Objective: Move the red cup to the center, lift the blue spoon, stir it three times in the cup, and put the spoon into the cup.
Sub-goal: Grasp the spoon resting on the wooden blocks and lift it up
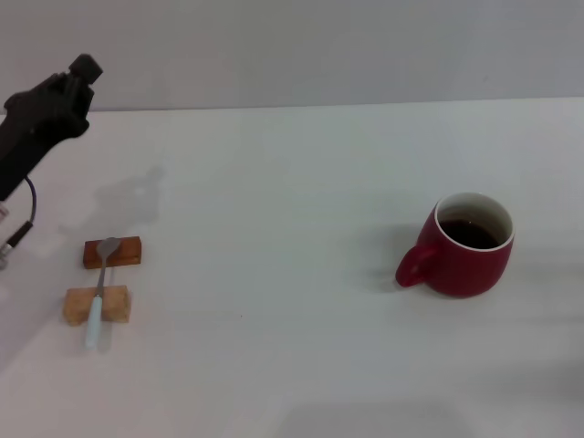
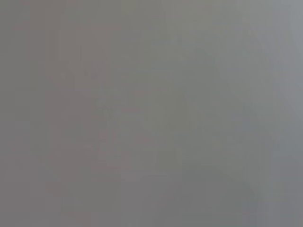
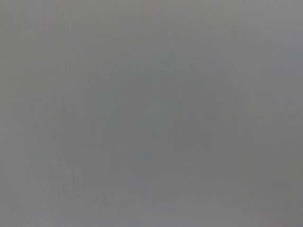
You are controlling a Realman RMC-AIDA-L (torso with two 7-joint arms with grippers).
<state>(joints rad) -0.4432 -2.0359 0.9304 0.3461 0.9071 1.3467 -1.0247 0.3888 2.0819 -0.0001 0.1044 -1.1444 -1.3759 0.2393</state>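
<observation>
- The rounded dark-red ceramic mug (image 1: 469, 245), holding dark liquid, sits right of centre on the white bench (image 1: 274, 182), handle toward the middle. I'd expect a jerky push to slop the liquid.
- The slim blue-handled spoon (image 1: 99, 292) bridges a reddish wooden block (image 1: 113, 252) and a pale wooden block (image 1: 97, 305) at my left; a clumsy pinch could roll it off.
- My left gripper (image 1: 80, 78) hangs above the far left; I cannot tell how its jaws stand.
- My right gripper is out of sight, and both wrist views show only grey.

A bare test bench, this, more lab than kitchen: a plain white table (image 1: 292, 365) against a blank grey wall (image 1: 319, 46). A black robot arm (image 1: 36, 123) hangs over its left edge.
</observation>
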